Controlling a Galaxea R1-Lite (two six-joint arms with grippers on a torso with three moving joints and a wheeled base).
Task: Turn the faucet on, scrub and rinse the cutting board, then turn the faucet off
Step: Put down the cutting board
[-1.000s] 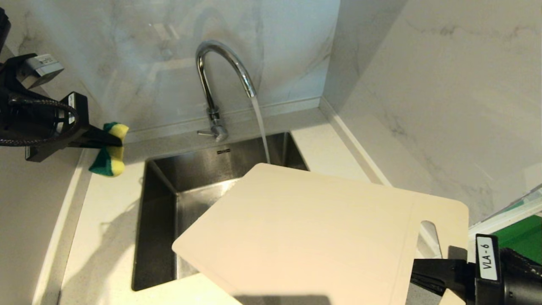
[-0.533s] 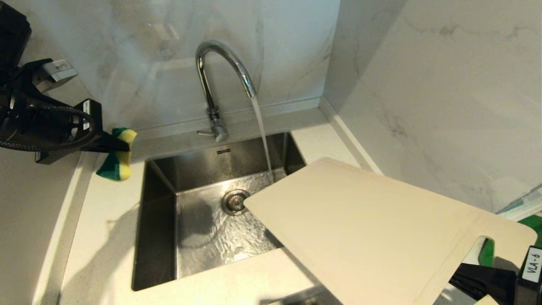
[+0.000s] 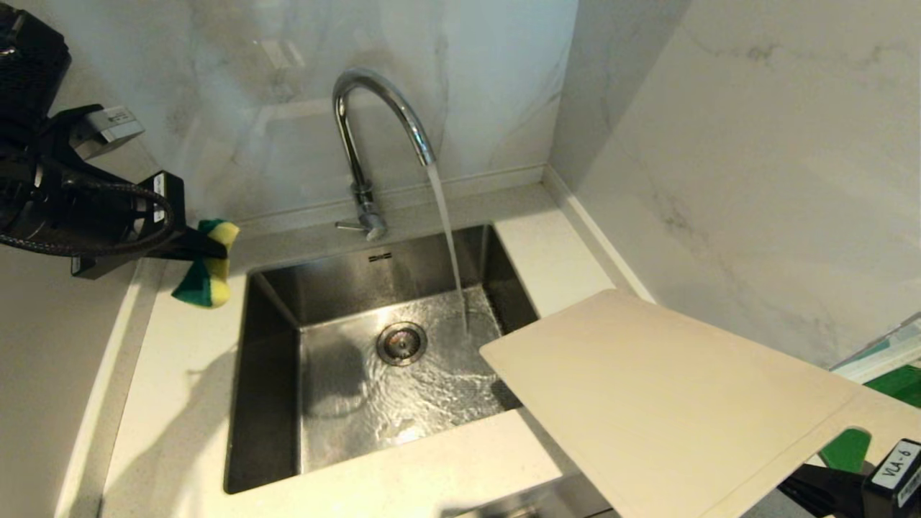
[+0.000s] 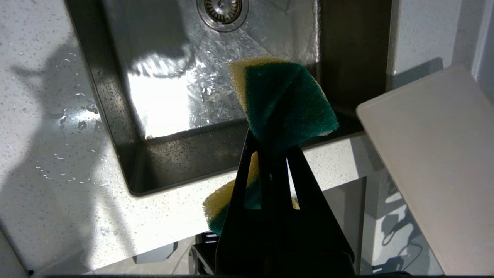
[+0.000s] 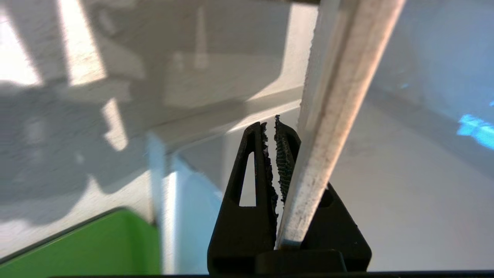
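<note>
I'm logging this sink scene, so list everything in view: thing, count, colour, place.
faucet: one, chrome, behind the sink, water running
sink: one, steel, set in the counter
counter: one, speckled white, around the sink
cutting board: one, cream, held over the sink's right edge
sponge: one, yellow and green, above the counter left of the sink
green board: one, far right
left tool: shut on the sponge
right tool: shut on the cutting board's edge

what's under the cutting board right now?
Under the cutting board: the sink's near right corner, counter and a dark green board. The rest is covered.
</note>
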